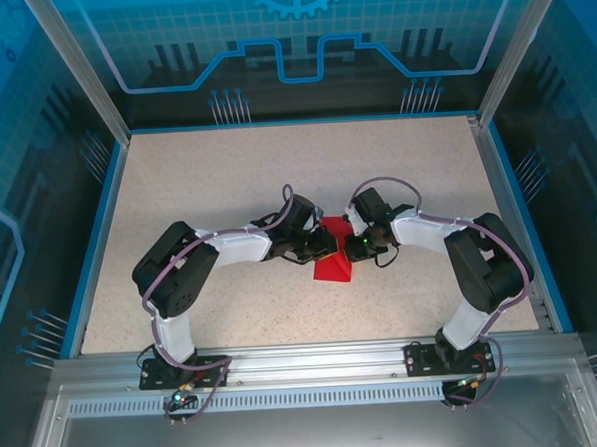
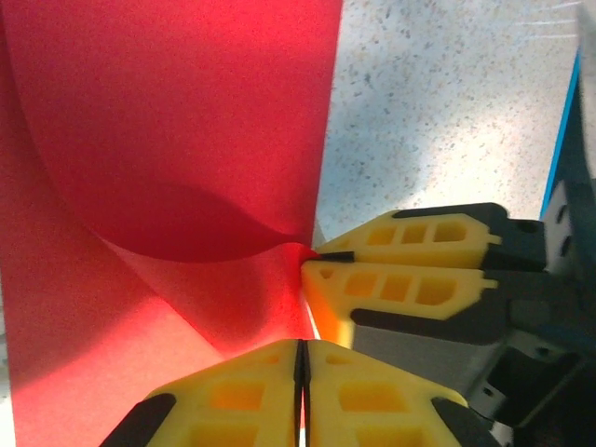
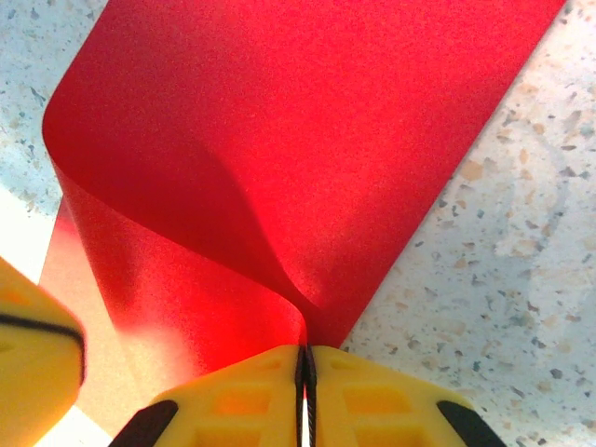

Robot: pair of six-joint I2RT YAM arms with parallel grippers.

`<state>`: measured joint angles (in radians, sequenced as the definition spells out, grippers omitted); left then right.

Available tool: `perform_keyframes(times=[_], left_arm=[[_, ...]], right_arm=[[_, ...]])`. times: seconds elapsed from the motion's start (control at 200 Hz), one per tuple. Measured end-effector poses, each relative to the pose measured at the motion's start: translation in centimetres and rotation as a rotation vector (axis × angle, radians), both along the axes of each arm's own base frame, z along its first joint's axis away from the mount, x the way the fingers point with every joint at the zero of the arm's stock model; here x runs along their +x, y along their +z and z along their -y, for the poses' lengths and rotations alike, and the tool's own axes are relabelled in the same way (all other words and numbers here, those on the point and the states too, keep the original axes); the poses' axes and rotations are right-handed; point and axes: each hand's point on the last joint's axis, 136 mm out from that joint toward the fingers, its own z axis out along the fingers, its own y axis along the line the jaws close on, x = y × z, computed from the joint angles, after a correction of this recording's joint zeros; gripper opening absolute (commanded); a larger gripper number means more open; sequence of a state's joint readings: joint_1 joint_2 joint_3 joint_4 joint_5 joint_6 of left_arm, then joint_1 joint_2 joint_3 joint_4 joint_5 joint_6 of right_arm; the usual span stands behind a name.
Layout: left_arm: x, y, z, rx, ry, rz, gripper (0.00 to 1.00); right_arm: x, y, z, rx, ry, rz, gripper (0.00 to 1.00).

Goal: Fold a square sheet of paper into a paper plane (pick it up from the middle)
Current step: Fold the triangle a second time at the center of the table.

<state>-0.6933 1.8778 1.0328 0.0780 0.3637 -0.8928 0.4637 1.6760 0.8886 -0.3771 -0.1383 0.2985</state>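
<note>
**Right end effector [image 3: 305, 352] and left end effector [image 2: 300, 346] both clamped on the square sheet of paper [image 3: 279, 121]**

Closest to the right wrist camera, the two yellow fingers of the right end effector are pressed together. Only a thin dark seam is between them, and the red paper goes into this seam at the tips. From this pinch point the sheet rises and bends over itself in a soft curve, not a sharp crease. One layer lies below and one layer arches above it and throws a shadow. One yellow finger of the left end effector stands at the lower left corner of this view, just beside the paper.

In the left wrist view the left end effector is also closed, its fingers together with the lower layer of the sheet meeting their tips. It looks clamped on the paper, although the seam itself is very narrow. The right end effector comes in from the right side and holds the point where the curved layer ends, very near the left fingertips.

From above, the two end effectors meet tip to tip over the sheet. The sheet sits on the speckled tabletop [image 1: 226, 177], about in the middle, a little nearer to the arm bases.
</note>
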Motion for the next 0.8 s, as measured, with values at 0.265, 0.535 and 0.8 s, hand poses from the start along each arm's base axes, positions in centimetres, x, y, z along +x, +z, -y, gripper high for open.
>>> perform_keyframes(times=[0.265, 0.535, 0.8], left_arm=[[-0.1, -1.1, -0.1, 0.016, 0.000, -0.019, 0.11], [-0.3, -2.1, -0.3, 0.033, 0.000, -0.039, 0.11], [-0.5, -3.2, -0.4, 0.049, 0.000, -0.058, 0.10]], right_arm=[[0.0, 0.0, 0.0, 0.000, 0.000, 0.000, 0.12], [0.0, 0.0, 0.0, 0.000, 0.000, 0.000, 0.12], [0.0, 0.0, 0.0, 0.000, 0.000, 0.001, 0.12]])
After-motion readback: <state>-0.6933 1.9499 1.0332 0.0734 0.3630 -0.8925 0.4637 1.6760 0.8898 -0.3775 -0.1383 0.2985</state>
